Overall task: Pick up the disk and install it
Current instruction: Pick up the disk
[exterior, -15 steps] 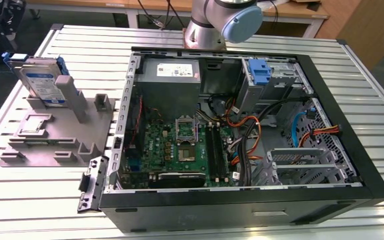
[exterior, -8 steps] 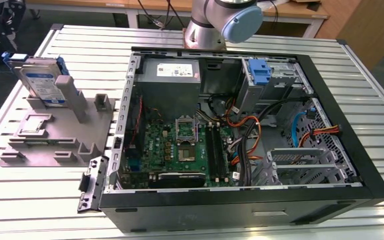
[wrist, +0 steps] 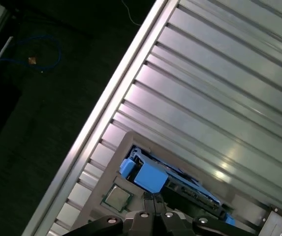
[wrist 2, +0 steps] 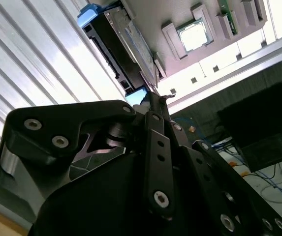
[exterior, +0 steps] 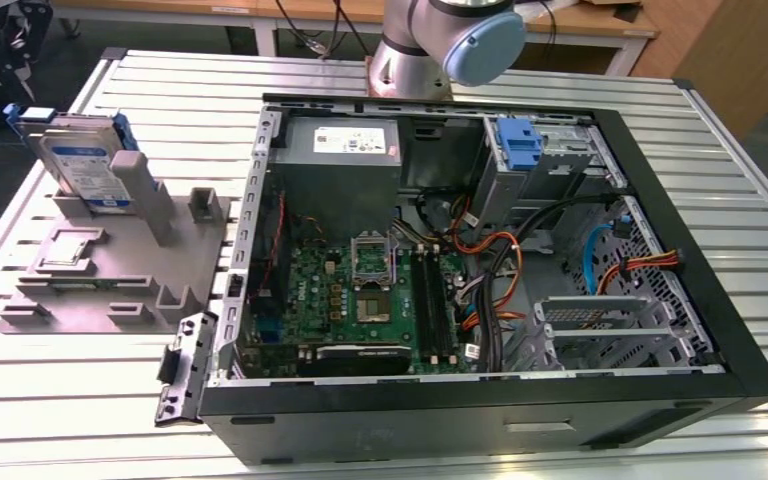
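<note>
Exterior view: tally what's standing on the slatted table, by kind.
disk in blue carrier: 1
grey fixture: 1
open PC case: 1
robot arm: 1
Total: 4
</note>
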Robot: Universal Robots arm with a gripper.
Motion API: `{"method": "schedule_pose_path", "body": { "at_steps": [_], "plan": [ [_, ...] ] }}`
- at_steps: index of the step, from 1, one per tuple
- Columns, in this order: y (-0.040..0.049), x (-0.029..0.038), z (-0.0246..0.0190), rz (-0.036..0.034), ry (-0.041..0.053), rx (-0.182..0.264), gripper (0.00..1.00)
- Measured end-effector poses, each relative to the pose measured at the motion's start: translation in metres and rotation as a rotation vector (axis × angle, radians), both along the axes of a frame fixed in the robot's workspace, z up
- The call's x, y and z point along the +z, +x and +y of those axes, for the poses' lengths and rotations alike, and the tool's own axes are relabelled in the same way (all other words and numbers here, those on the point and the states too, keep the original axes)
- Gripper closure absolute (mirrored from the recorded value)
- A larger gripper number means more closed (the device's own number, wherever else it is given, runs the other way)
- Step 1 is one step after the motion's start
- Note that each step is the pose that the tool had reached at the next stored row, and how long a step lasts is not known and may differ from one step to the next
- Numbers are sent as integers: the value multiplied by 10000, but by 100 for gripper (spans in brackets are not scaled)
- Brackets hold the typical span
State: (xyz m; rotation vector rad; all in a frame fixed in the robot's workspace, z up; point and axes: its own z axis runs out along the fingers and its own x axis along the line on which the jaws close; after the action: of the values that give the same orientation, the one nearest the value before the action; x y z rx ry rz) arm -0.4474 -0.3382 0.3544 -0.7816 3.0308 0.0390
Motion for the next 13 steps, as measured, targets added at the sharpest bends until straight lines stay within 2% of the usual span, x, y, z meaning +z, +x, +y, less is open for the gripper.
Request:
{"method": "schedule_pose_path", "body": {
  "at_steps": [13],
  "plan": [
    [2,1,0,1,0,84,90]
  ]
}}
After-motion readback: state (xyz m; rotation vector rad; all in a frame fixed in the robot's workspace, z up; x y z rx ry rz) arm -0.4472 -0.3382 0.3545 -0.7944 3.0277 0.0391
